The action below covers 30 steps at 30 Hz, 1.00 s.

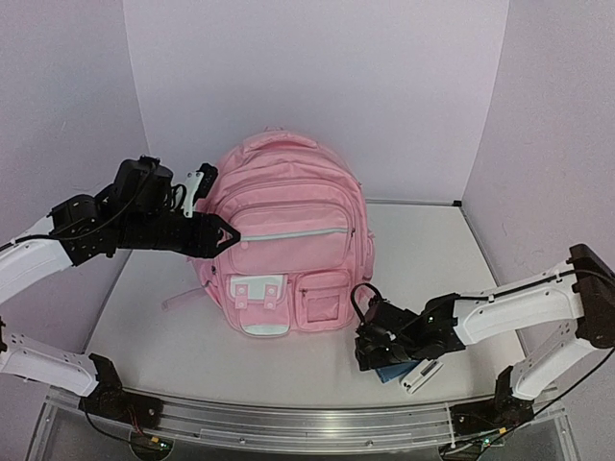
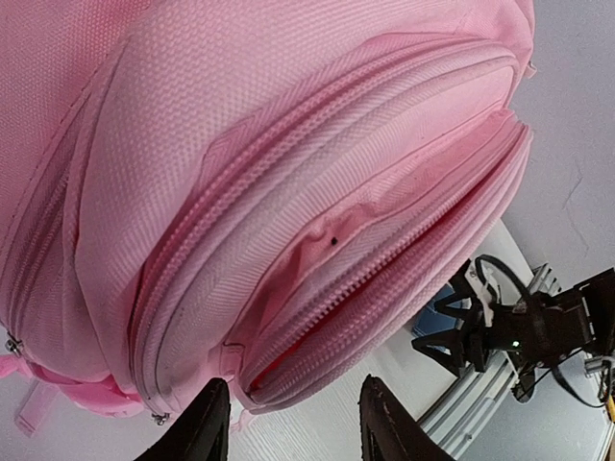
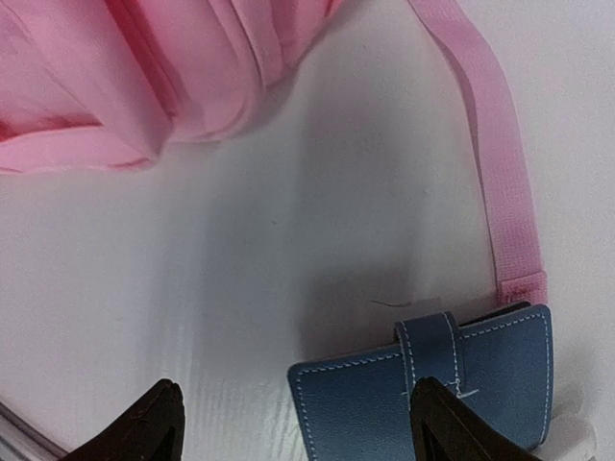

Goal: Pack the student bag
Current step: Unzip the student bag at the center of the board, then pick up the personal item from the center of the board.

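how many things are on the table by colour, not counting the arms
pink: 1, the student bag
blue: 1, a stitched case with a strap closure
white: 1, a small flat item lying against the blue case
total: 3

The left arm (image 1: 125,230) rose from its base at the near left to a raised elbow, then stretched its black forearm level toward the right, well above the surface (image 1: 173,336). The left jaws stood partly apart, with nothing between their fingers (image 2: 207,427). The right arm (image 1: 509,307) climbed to a high elbow at the far right, then sloped down leftward to its black wrist (image 1: 432,331), low over the surface. The right jaws gaped wide, nothing clamped between their fingers (image 3: 159,423).
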Motion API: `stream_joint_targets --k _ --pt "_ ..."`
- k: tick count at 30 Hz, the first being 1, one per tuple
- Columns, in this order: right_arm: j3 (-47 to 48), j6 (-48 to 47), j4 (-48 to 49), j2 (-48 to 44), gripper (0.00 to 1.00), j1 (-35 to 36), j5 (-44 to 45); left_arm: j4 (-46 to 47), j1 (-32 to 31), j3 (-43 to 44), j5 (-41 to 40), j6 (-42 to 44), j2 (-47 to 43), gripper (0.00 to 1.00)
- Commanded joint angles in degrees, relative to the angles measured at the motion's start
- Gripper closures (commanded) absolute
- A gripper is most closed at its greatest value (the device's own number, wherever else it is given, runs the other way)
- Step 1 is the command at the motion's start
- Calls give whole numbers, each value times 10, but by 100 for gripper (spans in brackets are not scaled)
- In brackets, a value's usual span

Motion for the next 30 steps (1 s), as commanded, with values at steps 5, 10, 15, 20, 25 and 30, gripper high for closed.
stream_joint_targets --k 5,10,15,20,25,30 --pt "13 48 -60 26 21 9 54 22 6 1 27 -21 -1 47" --pt "13 48 -58 58 22 15 49 24 7 5 35 -26 -2 39" --pt "15 60 -59 93 29 26 67 22 7 17 44 -26 -3 34" --pt "18 79 -60 89 54 33 90 10 6 33 45 -24 -5 31" --pt "32 85 -60 39 76 36 108 3 7 53 62 -23 3 30" --pt "35 96 -59 -67 92 36 132 3 7 91 105 -19 27 29"
